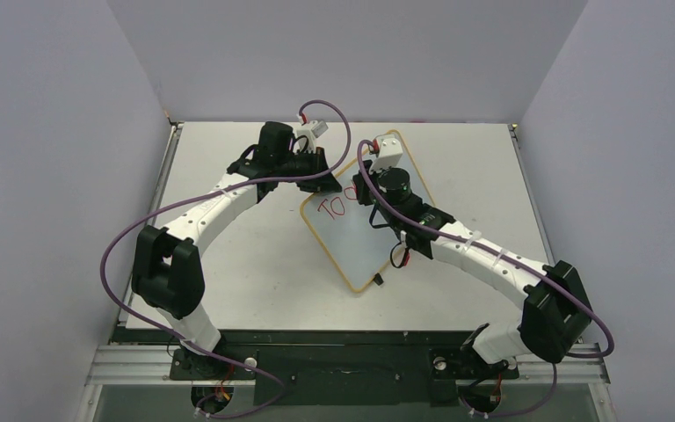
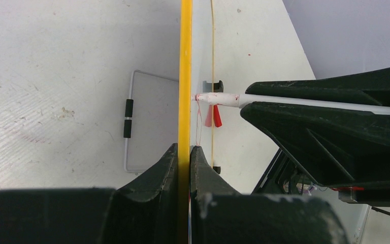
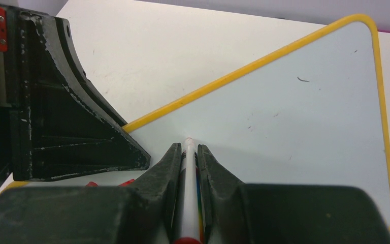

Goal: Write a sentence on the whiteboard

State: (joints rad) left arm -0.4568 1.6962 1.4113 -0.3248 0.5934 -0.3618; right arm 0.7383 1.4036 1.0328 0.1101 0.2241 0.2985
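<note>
The whiteboard (image 1: 352, 246) sits mid-counter (image 1: 255, 281), turned diagonally. One corner points far, and its long axis seems to run near-left to far-right, as does the red sentence (image 1: 338, 205), which reads only "Tod". The left claw (image 2: 185, 150) is clamped on the yellow frame at the far-left edge, probably so the board cannot slide under the pen. The right claw (image 3: 188, 150) is clamped on the white marker (image 3: 188, 178), its tip aimed far-left at the board.

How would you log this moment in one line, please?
left gripper: shut on whiteboard edge | right gripper: shut on marker | sentence: first red letters only
</note>
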